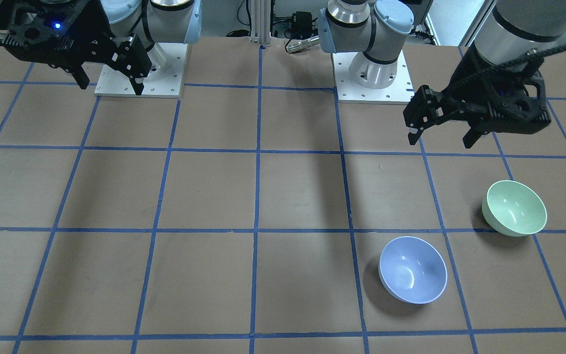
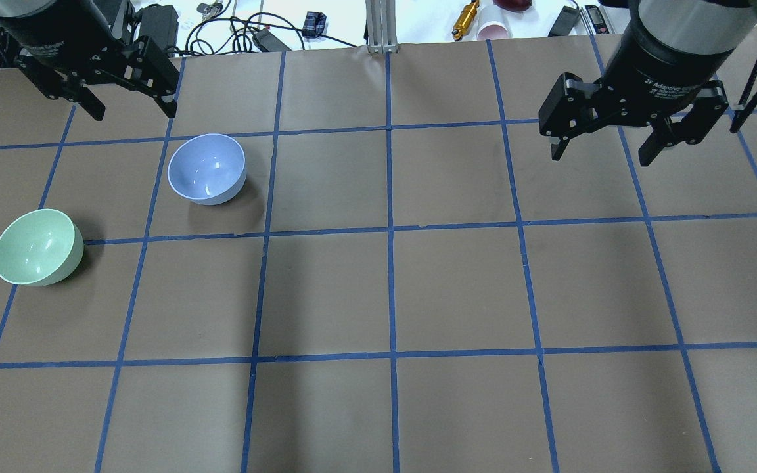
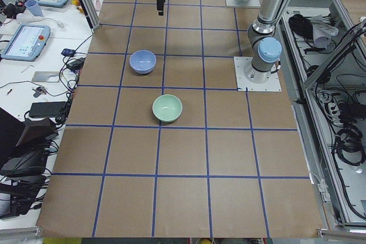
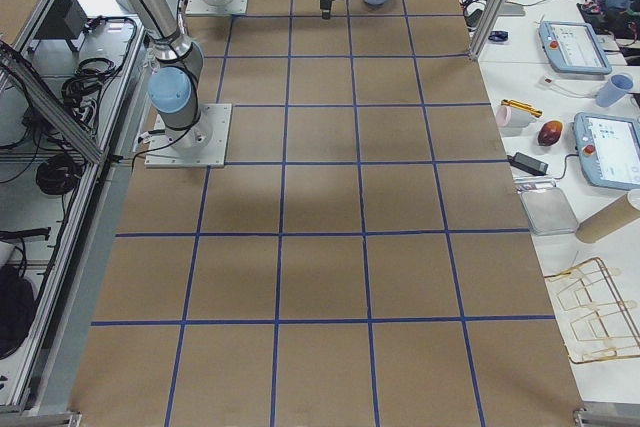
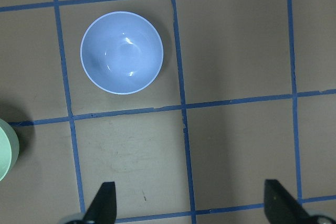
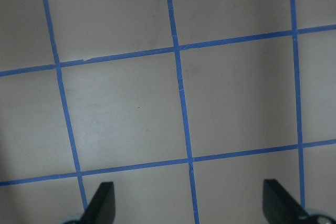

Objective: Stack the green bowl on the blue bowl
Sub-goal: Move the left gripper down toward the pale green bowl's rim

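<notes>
Left gripper (image 2: 134, 110) and right gripper (image 2: 600, 156) gape empty; left-wrist view clips green bowl (image 5: 7, 150), whole from overhead.

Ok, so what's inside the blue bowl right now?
Nothing: the blue bowl is empty, its glossy inside showing only glints. The green bowl stands apart. Whatever lies beneath the blue bowl is covered.

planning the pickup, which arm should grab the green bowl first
Left. The left hand hangs open on the same side as the green bowl and blue bowl; the right hand is far across the table, with no bowl in its wrist view.
</notes>
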Motion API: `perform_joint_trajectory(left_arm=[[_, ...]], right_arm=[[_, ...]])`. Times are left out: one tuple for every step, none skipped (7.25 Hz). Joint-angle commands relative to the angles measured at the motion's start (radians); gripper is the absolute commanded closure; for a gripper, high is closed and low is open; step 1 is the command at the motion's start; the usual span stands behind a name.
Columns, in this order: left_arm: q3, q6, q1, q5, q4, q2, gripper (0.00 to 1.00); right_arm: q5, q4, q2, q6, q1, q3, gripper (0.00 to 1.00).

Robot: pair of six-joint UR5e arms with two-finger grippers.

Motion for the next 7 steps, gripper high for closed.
perform_joint_trajectory(left_arm=[[-0.032,0.005,0.099,0.000,0.000,-0.014,0.00],[-0.059,0.025,0.116,0.005,0.015,-0.033,0.00],[-0.075,0.042,0.143,0.054,0.047,-0.053,0.00],[-0.076,0.097,0.201,0.068,0.051,-0.063,0.00],[-0.078,0.160,0.267,0.068,0.043,-0.071,0.00],[-0.087,0.291,0.323,0.073,0.052,-0.086,0.00],[-0.117,0.370,0.376,0.071,0.086,-0.096,0.00]], right_arm=[[0.000,0.001,0.000,0.000,0.000,-0.001,0.00],[0.000,0.001,0.000,0.000,0.000,-0.001,0.00],[0.000,0.000,0.000,0.000,0.000,-0.001,0.00],[0.000,0.000,0.000,0.000,0.000,0.001,0.00],[0.000,0.000,0.000,0.000,0.000,-0.001,0.00],[0.000,0.000,0.000,0.000,0.000,-0.001,0.00],[0.000,0.001,0.000,0.000,0.000,-0.001,0.00]])
